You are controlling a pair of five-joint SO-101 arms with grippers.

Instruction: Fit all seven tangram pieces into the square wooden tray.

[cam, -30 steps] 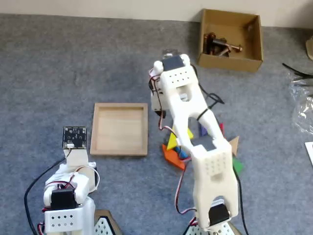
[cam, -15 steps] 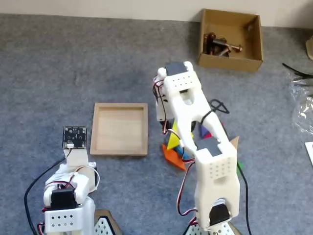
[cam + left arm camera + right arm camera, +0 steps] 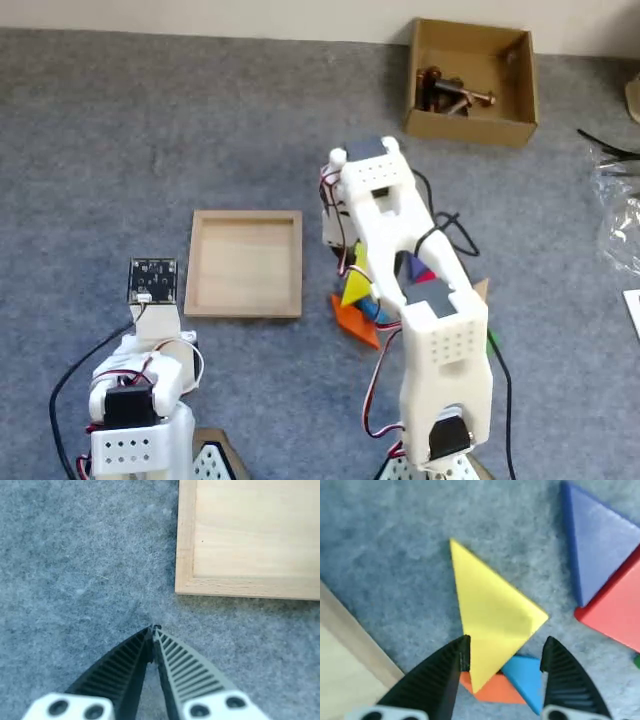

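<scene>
The square wooden tray [image 3: 245, 215] lies empty on the grey felt, left of the piled tangram pieces. In the pile I see a yellow triangle [image 3: 353, 288], an orange piece [image 3: 352, 322] and a light blue piece [image 3: 376, 314]. A dark blue triangle [image 3: 413, 268], a red piece [image 3: 429, 276] and a green piece [image 3: 490, 341] are partly hidden under the right arm [image 3: 400, 250]. My right gripper [image 3: 506, 645] is open just above the yellow triangle [image 3: 492, 612], one finger on each side of its corner. My left gripper [image 3: 152, 628] is shut and empty beside a tray corner [image 3: 185, 585].
A cardboard box [image 3: 520, 75] with wooden and metal objects stands at the back right. A clear plastic bag [image 3: 620, 215] lies at the right edge. A tan piece [image 3: 481, 291] peeks out beside the right arm. Open felt stretches left of and behind the tray.
The right arm's wrist has drawn back to the right, toward the pile, and now stands over the yellow triangle. The left arm has not moved.
</scene>
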